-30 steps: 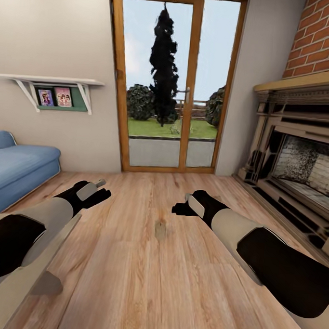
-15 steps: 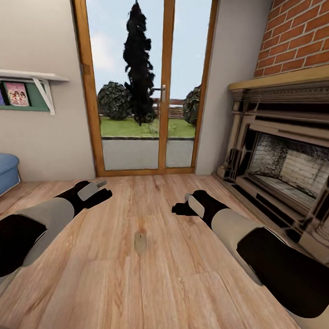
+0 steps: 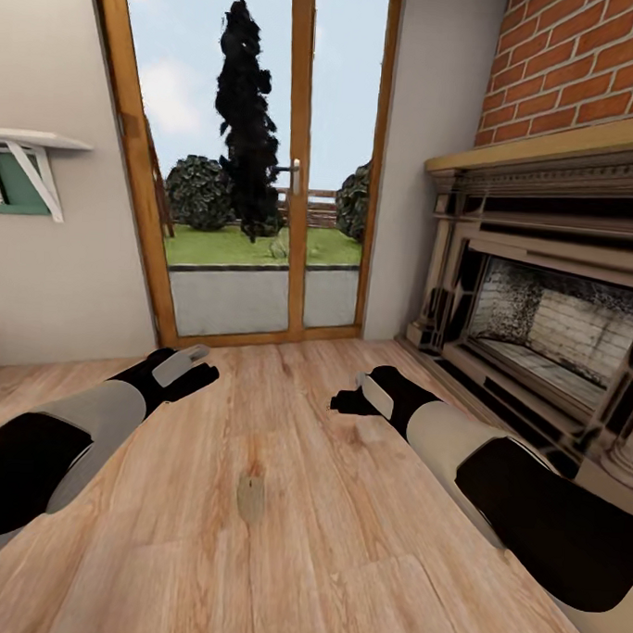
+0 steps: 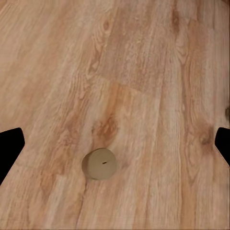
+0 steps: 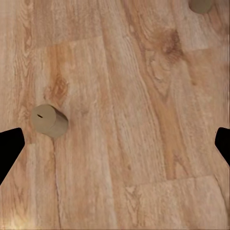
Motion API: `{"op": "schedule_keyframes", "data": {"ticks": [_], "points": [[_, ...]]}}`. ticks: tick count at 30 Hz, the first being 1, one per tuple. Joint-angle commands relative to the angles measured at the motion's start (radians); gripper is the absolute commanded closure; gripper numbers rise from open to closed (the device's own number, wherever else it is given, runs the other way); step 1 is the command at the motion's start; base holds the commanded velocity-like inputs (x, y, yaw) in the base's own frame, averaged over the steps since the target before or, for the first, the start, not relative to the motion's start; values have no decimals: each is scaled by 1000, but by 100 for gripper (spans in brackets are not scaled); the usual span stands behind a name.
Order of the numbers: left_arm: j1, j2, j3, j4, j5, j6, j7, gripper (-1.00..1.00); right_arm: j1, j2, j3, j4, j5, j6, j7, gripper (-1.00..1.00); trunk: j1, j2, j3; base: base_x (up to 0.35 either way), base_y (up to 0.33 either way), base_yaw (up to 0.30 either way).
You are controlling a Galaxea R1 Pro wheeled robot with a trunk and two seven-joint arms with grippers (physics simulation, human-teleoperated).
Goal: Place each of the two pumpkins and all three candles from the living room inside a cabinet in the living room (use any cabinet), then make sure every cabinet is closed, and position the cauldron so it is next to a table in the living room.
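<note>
Left to right, head view: white wall shelf at the far left edge, green backing under it. Glass patio door with wood frame in the middle, garden and a dark tree behind it. Brick wall and fireplace on the right, firebox open, its contents too blurred to tell.

Left gripper hangs over the wood floor, not carrying anything. In the left wrist view its two fingertips sit at opposite edges of the picture, spread wide with bare floor between them.

One candle stands on the floor between the two arms, nearer the robot than both grippers. It is a short tan cylinder, long axis vertical, flat top facing up. The left wrist view looks almost straight down on it: round top face with a small wick mark at the centre, apart from both fingertips.

Right gripper also hangs above the floor with nothing in it; in the right wrist view the fingertips are at opposite edges, spread apart. That view shows the same upright candle, and a second candle cut off at the picture's edge, well apart from the first. Its orientation can't be read.
</note>
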Motion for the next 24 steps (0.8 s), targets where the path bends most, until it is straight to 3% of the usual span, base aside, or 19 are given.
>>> {"op": "schedule_keyframes", "data": {"ticks": [1,5,6,10,11,12,14,20,24], "points": [[0,1,-8,-3,10,5,5,-100,-1,0,5,-2,-11,4,-8,-100,0,0,-1,336,0,-252],[0,1,-8,14,2,5,-21,-100,-1,0,5,-2,-11,4,-8,-100,0,0,-1,286,0,-276],[0,1,-8,20,-20,6,-40,-100,-1,0,5,-2,-11,4,-8,-100,0,0,-1,192,0,-254],[0,-1,-8,44,-52,7,-58,-100,-1,0,5,-2,-11,4,-9,-100,0,0,-1,95,0,-133],[1,-14,-8,70,-62,8,-83,-100,0,0,5,-2,-11,4,-9,-100,0,0,-1,16,0,-23],[4,-26,-8,88,-88,8,-108,-100,0,0,5,-2,-11,5,-10,-100,0,0,-1,3,0,-5],[10,-28,-8,90,-107,8,-110,-100,0,0,5,-3,-11,5,-11,-100,0,0,-1,2,0,-3],[42,-44,-7,92,-256,7,-116,-100,0,0,4,-6,-11,5,-14,-100,0,0,-1,1,0,-1],[44,-46,-8,93,-263,8,-116,-100,0,0,3,-9,-11,5,-15,-100,0,0,-1,0,0,0]]}}
